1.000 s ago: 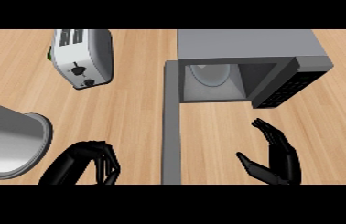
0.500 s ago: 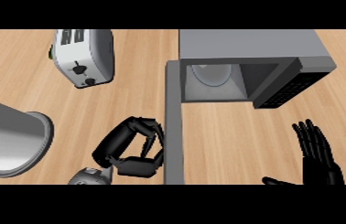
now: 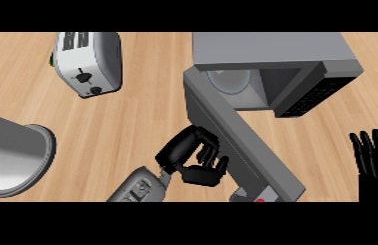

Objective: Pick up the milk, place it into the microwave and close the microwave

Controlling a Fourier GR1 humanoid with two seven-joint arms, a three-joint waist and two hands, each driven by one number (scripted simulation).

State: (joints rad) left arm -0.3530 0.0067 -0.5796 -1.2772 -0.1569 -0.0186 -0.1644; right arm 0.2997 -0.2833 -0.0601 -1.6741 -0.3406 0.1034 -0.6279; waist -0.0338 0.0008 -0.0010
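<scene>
We note the microwave (image 3: 273, 64) stands with its door (image 3: 240, 139) swung partly open; inside it we see only a pale turntable, so placing and closing remain to be done. We cannot locate the milk on the tabletop (image 3: 148, 109). Our left hand (image 3: 193, 156) sits just beside the door's outer face, fingers curled with nothing visibly held. Our right hand (image 3: 365, 154) rests at the right edge, fingers straight and upright.
</scene>
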